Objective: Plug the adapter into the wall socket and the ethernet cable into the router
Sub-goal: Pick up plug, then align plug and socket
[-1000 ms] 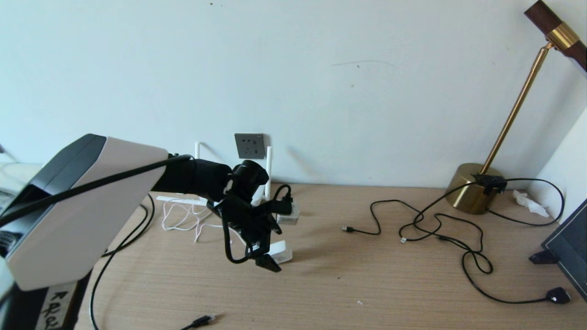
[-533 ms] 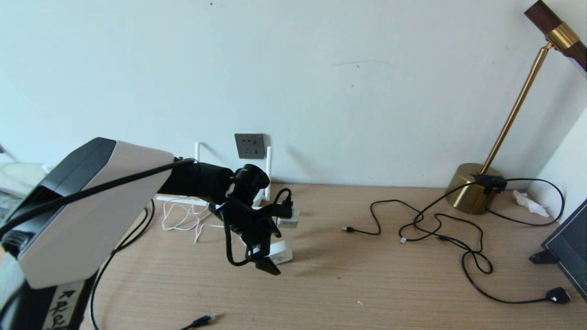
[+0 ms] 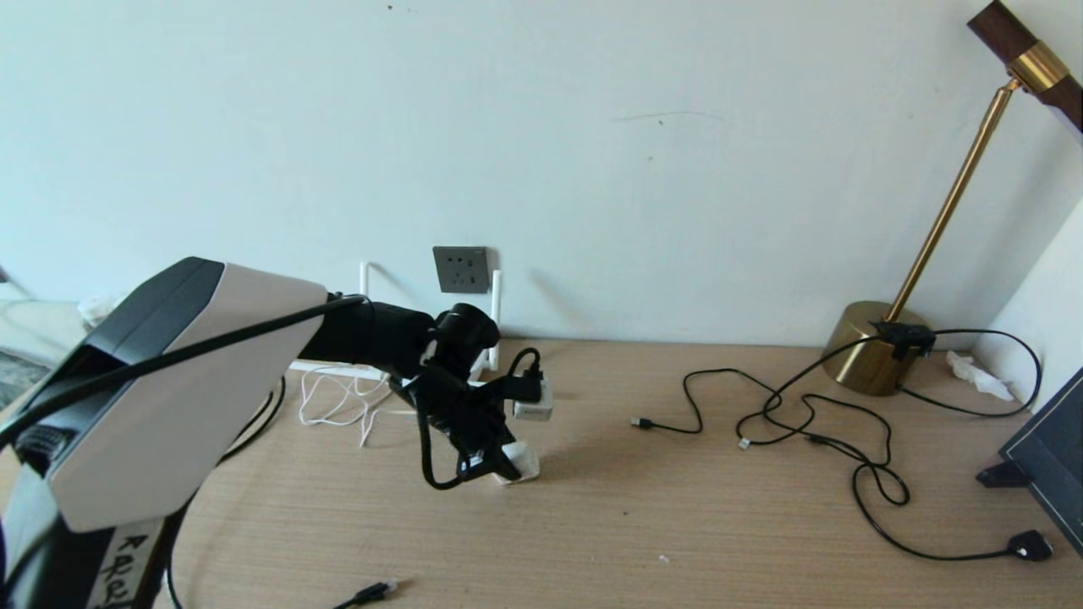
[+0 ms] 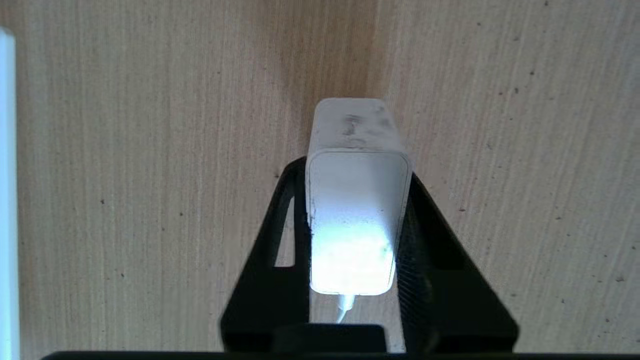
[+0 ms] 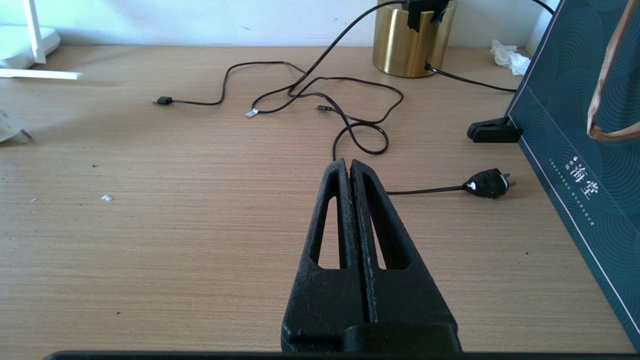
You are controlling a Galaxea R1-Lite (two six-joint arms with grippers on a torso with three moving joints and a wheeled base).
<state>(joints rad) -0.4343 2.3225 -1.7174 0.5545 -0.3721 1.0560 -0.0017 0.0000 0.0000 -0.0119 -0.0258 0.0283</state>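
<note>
Gripping the adapter (image 4: pixel 356 200) between both fingers, the left claw (image 3: pixel 495 461) sits low over the tabletop (image 3: pixel 677 524), left of centre. In the left wrist view the two black fingers (image 4: pixel 430 240) press against opposite sides of the white block, whose thin white cord leaves its near end between them. Whether the adapter rests on the wood or is just clear of it cannot be told.

Wall socket (image 3: pixel 461 269): dark grey plate on the far wall, above and behind the left claw, well apart from the adapter, nothing plugged into it.

Router (image 5: pixel 20 42): white body left of centre on the tabletop against the wall, largely hidden behind the left arm in the head view; two white antennas stand either side of the socket.

Ethernet cable (image 3: pixel 372 592): black plug end lies at the near edge of the tabletop, left of centre, apart from both claws.

Right claw (image 5: pixel 350 167): fingers pressed fully together, holding nothing, above bare tabletop on the right side.

Other items: thin black cables (image 3: pixel 804 423) loop across the right half of the tabletop; a brass lamp (image 3: pixel 871 347) stands at the far right; the small white block (image 3: pixel 533 406) with a black plug just beyond the left claw is part of the left arm.
</note>
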